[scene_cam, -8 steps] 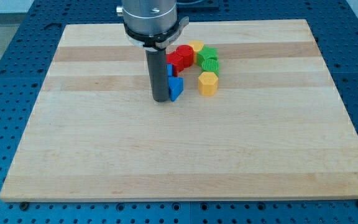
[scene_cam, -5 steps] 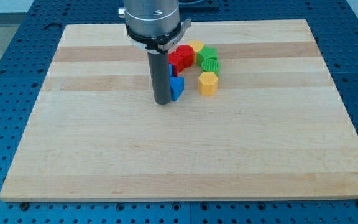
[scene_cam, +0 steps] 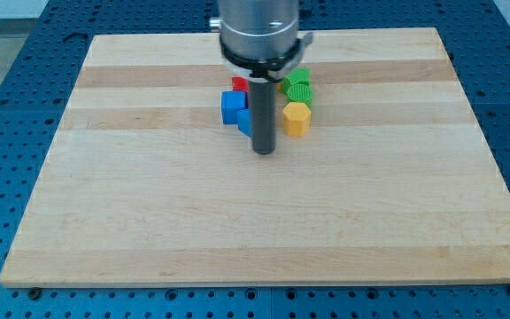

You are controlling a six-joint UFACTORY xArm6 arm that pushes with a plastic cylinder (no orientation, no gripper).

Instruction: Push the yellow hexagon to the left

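Note:
The yellow hexagon point(scene_cam: 297, 118) lies on the wooden board point(scene_cam: 255, 221) a little above the middle, just right of my rod. My tip point(scene_cam: 264, 151) rests on the board below and left of the hexagon, a small gap apart from it. A blue cube point(scene_cam: 233, 106) sits left of the rod, and a second blue block point(scene_cam: 244, 122) shows partly behind the rod. Two green blocks point(scene_cam: 297, 84) stand directly above the yellow hexagon. A red block point(scene_cam: 239, 84) peeks out at the rod's upper left; the rest of it is hidden.
The arm's grey housing point(scene_cam: 259, 31) hangs over the board's top middle and hides blocks behind it. The board is surrounded by a blue perforated table point(scene_cam: 7, 133).
My rod has moved right and slightly down, from the left of the blue blocks to between them and the yellow hexagon. The blue cube is now uncovered; the yellow hexagon has not moved.

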